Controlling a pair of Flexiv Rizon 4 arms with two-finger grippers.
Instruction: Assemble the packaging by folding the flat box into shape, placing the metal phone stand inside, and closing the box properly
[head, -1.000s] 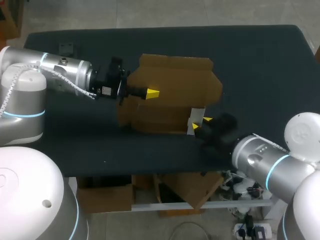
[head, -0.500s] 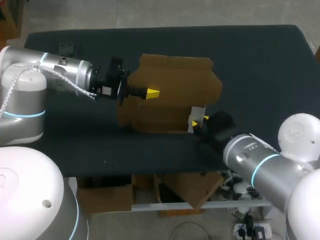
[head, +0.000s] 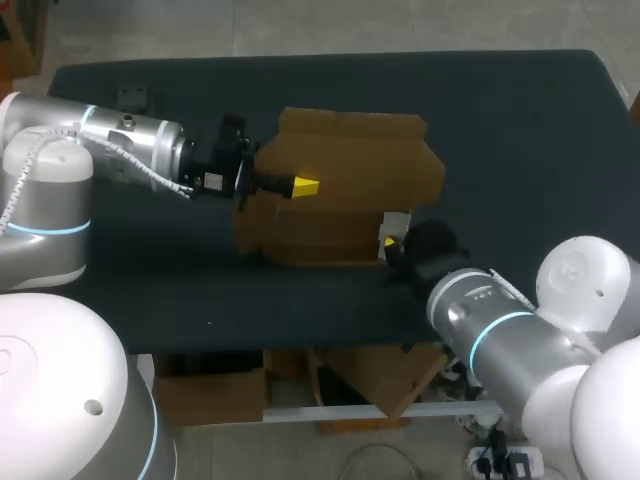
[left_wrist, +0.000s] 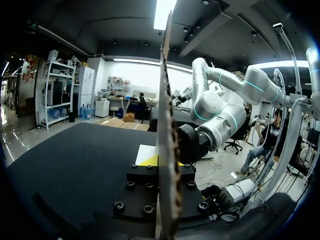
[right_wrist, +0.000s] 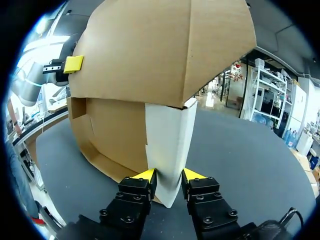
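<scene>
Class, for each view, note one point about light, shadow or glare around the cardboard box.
Head view: the dark table swallows shadows; the cardboard box shows a shaded near face. Left wrist view: a ceiling light glares behind the box's backlit edge. Right wrist view: the box is evenly lit ahead of the right pincer.

Left arm (head: 120, 150) level, in from the side; left gripper (left_wrist: 166, 162) pinches a box (head: 350, 160) panel. Right arm (head: 495, 335) low at front, right gripper (right_wrist: 169, 175) clamped on the white flap (right_wrist: 167, 135)
</scene>
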